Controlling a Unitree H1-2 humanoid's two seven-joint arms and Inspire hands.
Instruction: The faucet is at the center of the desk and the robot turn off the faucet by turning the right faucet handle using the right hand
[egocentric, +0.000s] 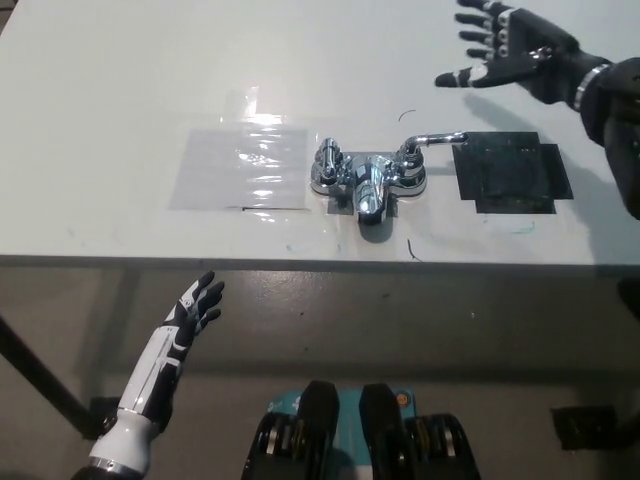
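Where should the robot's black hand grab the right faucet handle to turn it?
Probably the long lever of the right faucet handle, near its free end pointing toward the black patch. The open right hand hovers beyond it, so coming down from above suits; the tip gives most leverage.

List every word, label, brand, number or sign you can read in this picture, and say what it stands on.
None: no readable text shows anywhere.
The chrome faucet bears no legible brand.
The clear plastic sheet and black patch are unmarked.
Faint pen marks on the white desk are scribbles, not letters.
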